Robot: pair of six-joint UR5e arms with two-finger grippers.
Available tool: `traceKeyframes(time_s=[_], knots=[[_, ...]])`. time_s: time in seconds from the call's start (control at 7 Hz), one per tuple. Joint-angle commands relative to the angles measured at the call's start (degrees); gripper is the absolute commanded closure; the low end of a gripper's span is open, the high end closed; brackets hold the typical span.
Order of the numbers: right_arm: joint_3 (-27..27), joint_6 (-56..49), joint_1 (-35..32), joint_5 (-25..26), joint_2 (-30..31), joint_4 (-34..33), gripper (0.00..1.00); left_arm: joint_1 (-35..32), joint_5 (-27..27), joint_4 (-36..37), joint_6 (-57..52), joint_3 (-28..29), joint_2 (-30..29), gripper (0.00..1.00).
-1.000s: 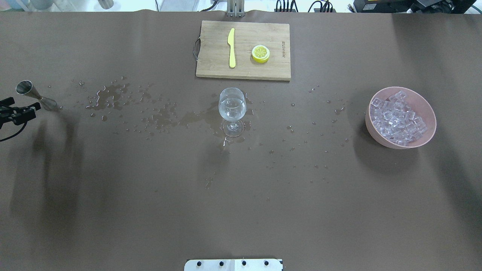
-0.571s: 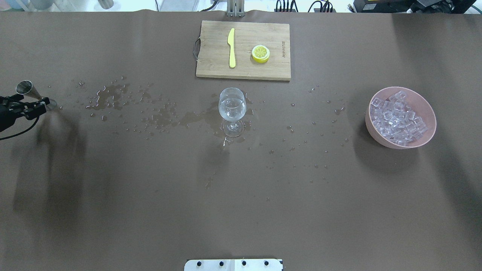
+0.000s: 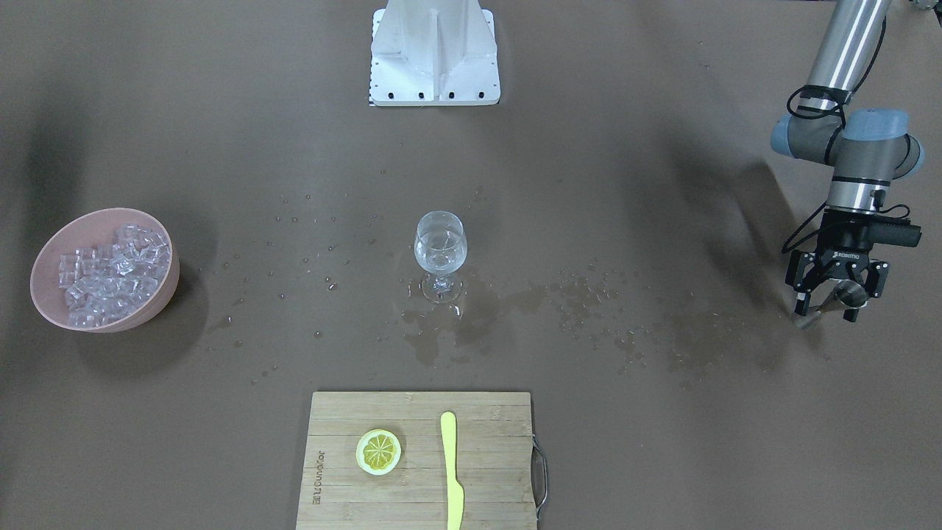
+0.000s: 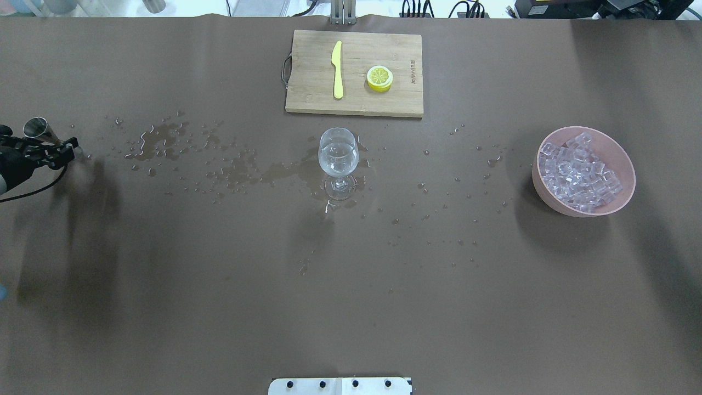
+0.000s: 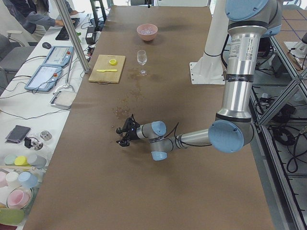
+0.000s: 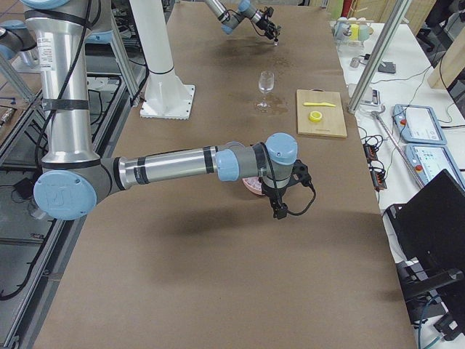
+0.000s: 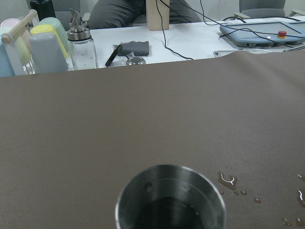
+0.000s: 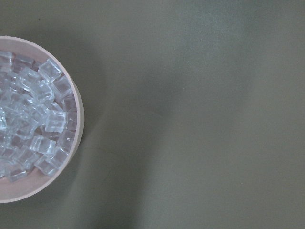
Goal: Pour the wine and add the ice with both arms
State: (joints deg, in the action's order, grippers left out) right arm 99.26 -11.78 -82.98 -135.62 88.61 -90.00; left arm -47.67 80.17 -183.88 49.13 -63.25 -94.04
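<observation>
Wine (image 4: 338,161) apparently in glass (image 4: 340,185), ice (image 4: 578,170) in bowl (image 4: 570,207)

A brown mat covers the long table (image 4: 164,307), and soft, broad shadows (image 4: 66,247) lie across it in diffuse light. Along one side runs a white bench (image 5: 29,110) carrying a keyboard (image 5: 63,32), two tablet-like pendants (image 5: 44,77) and pastel cups (image 5: 19,160). An aluminium post (image 5: 71,33) rises at the bench's edge. A black monitor (image 6: 429,222) stands at the far end.
</observation>
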Motion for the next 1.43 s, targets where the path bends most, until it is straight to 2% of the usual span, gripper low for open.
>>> traceKeyframes(time_s=[0.0,0.14,0.57,0.86,1.0,1.29], knots=[[0.2,0.0,0.0,0.0,0.0,0.0,0.0,0.0,0.2,-0.1,0.7,-0.5,-0.1,0.96],[0.4,0.0,0.0,0.0,0.0,0.0,0.0,0.0,0.4,-0.1,0.7,-0.9,0.0,1.0],[0.4,-0.1,0.0,-0.1,0.0,0.1,0.0,0.0,0.4,0.4,0.4,-5.3,-1.0,1.0],[-1.6,0.0,0.1,-0.7,1.6,9.4,0.0,-0.1,0.6,8.2,0.3,-15.7,-1.2,1.0],[-2.1,0.0,0.1,-0.5,1.8,13.9,0.0,0.2,0.8,16.1,0.4,-24.0,-1.1,1.0],[-2.0,2.0,0.1,-0.6,1.7,16.3,0.0,3.9,0.7,37.2,1.3,-42.3,-1.1,1.0]])
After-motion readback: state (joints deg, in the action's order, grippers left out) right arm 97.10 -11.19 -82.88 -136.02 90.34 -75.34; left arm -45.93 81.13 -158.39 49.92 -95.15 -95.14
